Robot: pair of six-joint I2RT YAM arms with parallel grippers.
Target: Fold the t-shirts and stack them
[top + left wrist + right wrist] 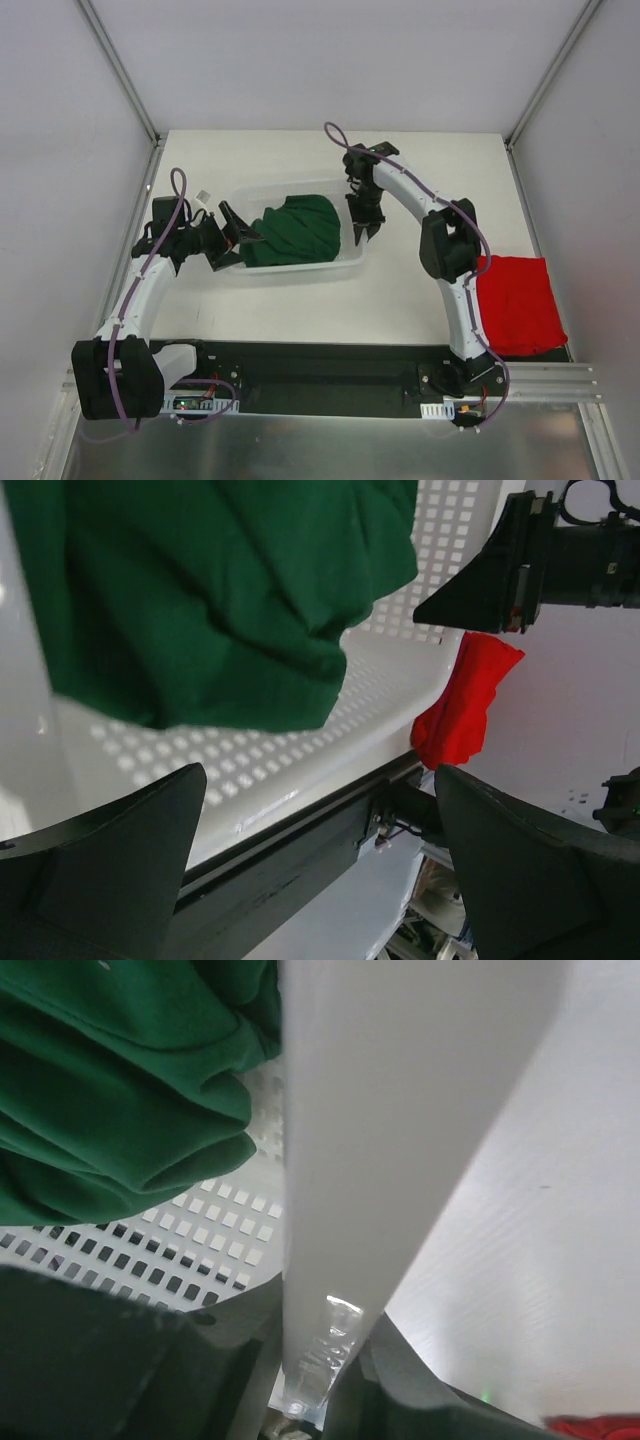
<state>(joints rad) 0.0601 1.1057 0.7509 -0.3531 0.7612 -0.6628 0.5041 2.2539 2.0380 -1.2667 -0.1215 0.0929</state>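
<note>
Evidently the right gripper [360, 228] is clamped on the right end wall of the white lattice basket [300, 272]. The wall stands between its fingers, probably to steady the basket. Inside the basket the dark green t-shirt [300, 230] lies crumpled and unfolded. At the basket's left end the left gripper [240, 238] hangs with jaws spread wide, holding nothing and aimed at the green cloth; whether it touches the basket I cannot tell. Well right of the basket, the red t-shirt [515, 300] rests folded on the desk, likely the stack's base. No brand, label or writing is readable.
</note>
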